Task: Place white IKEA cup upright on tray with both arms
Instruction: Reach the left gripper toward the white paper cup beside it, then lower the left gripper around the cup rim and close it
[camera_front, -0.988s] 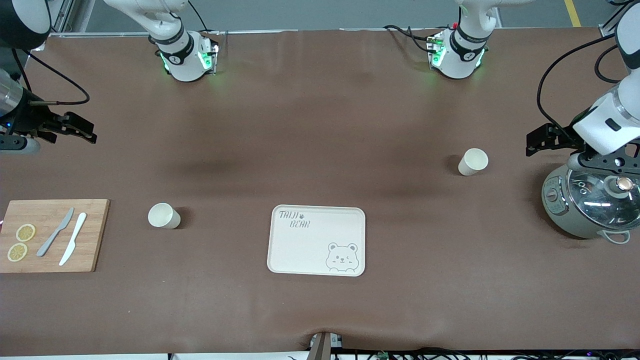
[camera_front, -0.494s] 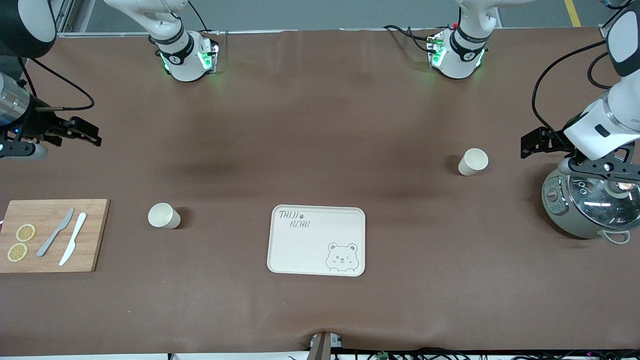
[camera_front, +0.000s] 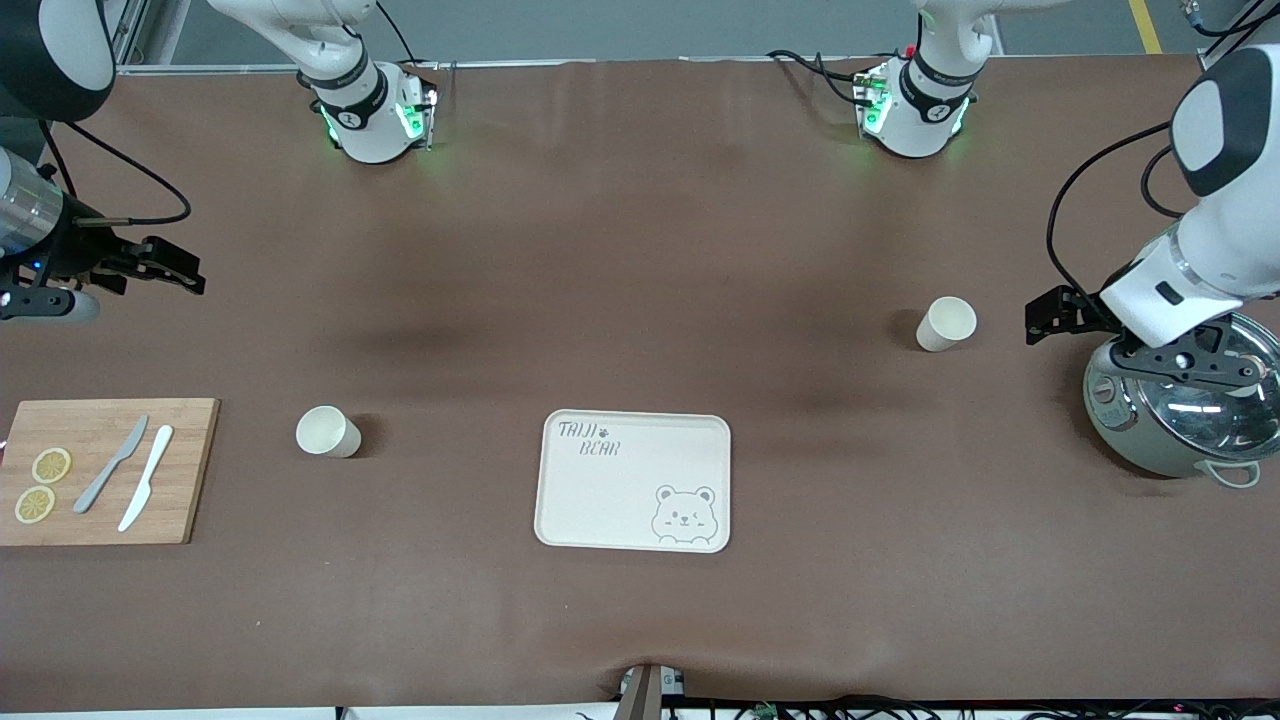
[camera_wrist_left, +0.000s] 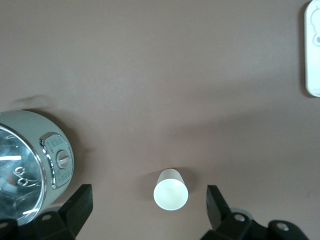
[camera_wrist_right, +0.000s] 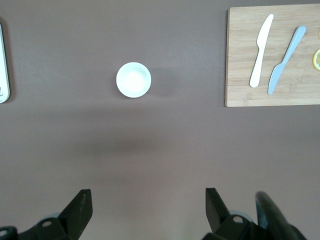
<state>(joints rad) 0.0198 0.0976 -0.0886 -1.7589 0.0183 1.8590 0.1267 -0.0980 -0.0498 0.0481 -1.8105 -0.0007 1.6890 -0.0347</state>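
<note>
Two white cups stand upright on the brown table. One cup (camera_front: 946, 323) (camera_wrist_left: 171, 194) is toward the left arm's end, farther from the front camera than the tray. The other cup (camera_front: 327, 432) (camera_wrist_right: 133, 79) stands beside the cream bear tray (camera_front: 634, 480) (camera_wrist_left: 312, 50), toward the right arm's end. My left gripper (camera_front: 1040, 318) (camera_wrist_left: 148, 202) hangs open in the air beside the first cup, which shows between its fingers far below. Open and holding nothing, my right gripper (camera_front: 185, 272) (camera_wrist_right: 148, 202) hovers over bare table near the right arm's end.
A wooden cutting board (camera_front: 105, 470) (camera_wrist_right: 272, 55) with two knives and lemon slices lies at the right arm's end. At the left arm's end a grey-green cooker (camera_front: 1170, 410) (camera_wrist_left: 30, 165) with a glass lid stands under the left wrist.
The left arm has swung over the cooker, bringing its gripper closer to the cup near it. The right gripper has stayed almost in place. Both stay open.
</note>
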